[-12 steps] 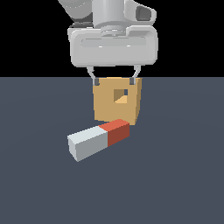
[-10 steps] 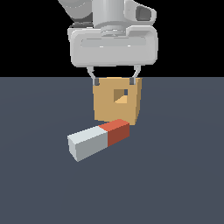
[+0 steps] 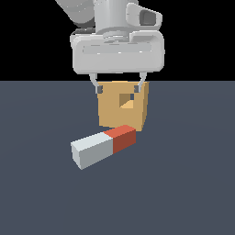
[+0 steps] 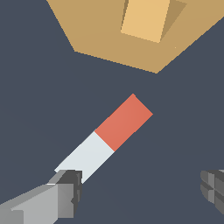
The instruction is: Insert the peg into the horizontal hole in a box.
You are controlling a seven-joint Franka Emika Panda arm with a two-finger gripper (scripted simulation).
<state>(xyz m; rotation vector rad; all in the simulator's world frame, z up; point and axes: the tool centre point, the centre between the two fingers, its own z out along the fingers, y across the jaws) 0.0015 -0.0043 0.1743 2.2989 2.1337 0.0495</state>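
The peg (image 3: 104, 146) lies flat on the dark floor, its red end (image 3: 121, 137) pointing toward the tan box (image 3: 112, 114) just behind it and its pale grey part toward the exterior view's left. The square hole (image 3: 126, 101) shows in the box's front face. My gripper (image 3: 118, 88) hangs open above the peg, in front of the box's top edge, holding nothing. In the wrist view the peg (image 4: 105, 140) runs diagonally, with its pale end beside one finger (image 4: 65, 197). The other finger (image 4: 214, 188) is well apart. The box (image 4: 100, 39) and its hole (image 4: 146, 17) lie beyond the red end.
Peg and box rest on a plain dark grey floor (image 3: 183, 183). Nothing else stands on it in either view.
The gripper has come down slightly, still open. Peg and box have not moved.
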